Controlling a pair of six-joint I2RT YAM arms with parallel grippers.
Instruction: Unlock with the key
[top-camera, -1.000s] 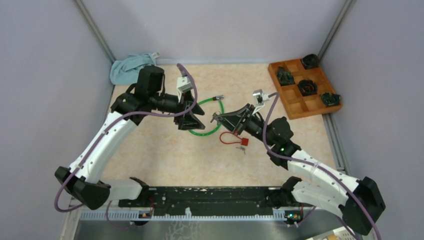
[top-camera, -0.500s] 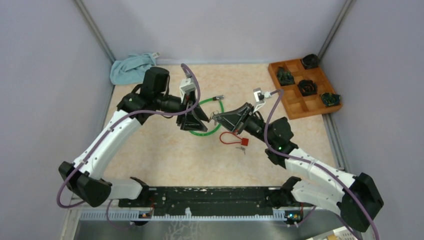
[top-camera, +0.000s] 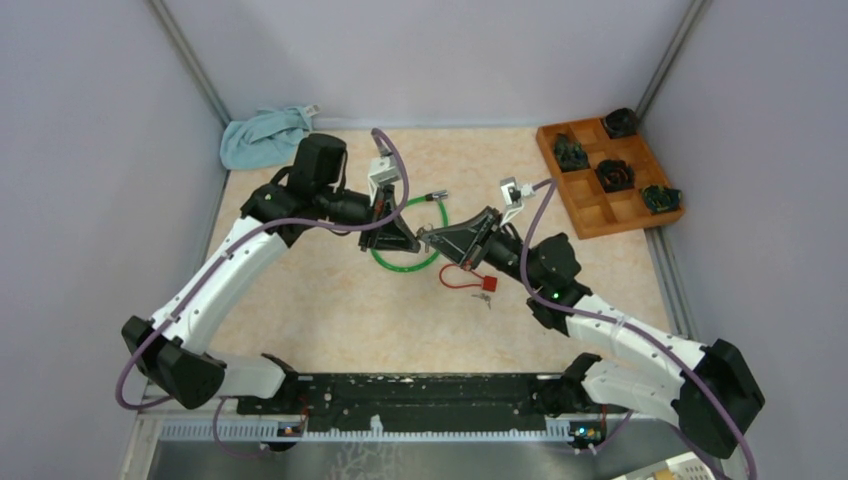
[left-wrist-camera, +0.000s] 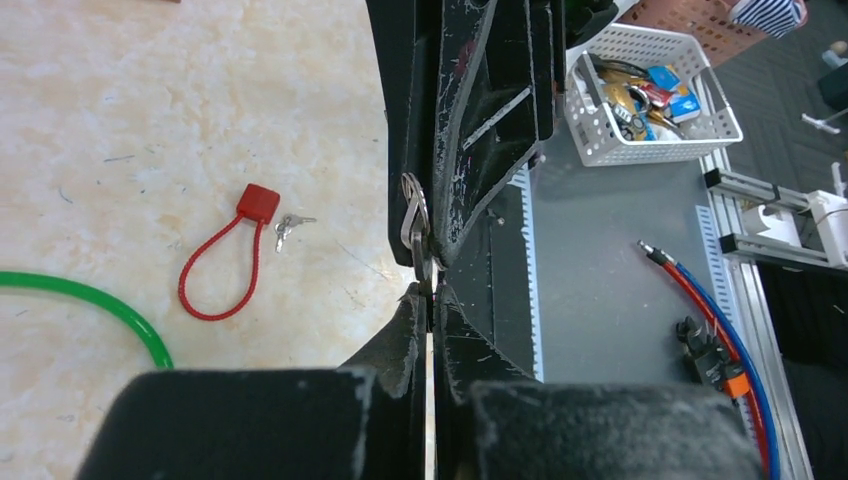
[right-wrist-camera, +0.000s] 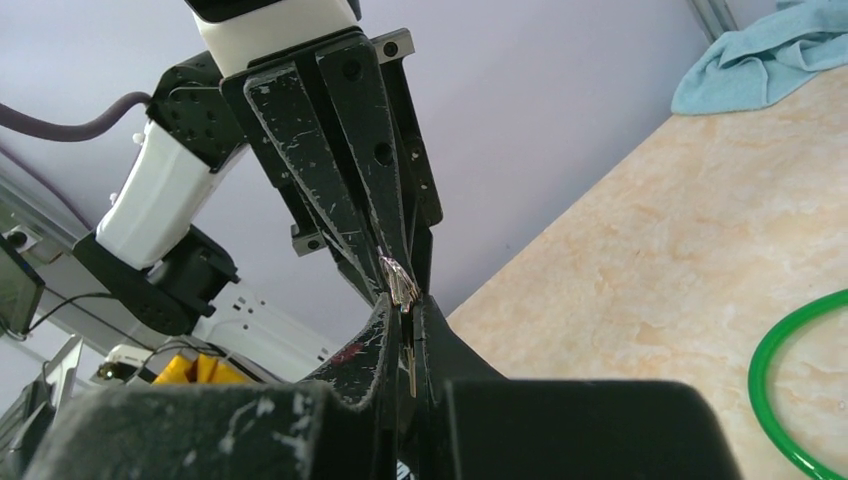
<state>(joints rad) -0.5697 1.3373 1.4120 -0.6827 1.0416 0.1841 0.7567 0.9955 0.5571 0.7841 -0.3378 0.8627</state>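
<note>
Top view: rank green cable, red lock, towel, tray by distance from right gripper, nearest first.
From the right gripper:
1. Green cable: on the table directly below the fingertips.
2. Red lock: just in front of the arm, toward the bases.
3. Tray, far right.
4. Towel, far-left corner: farthest.
</note>
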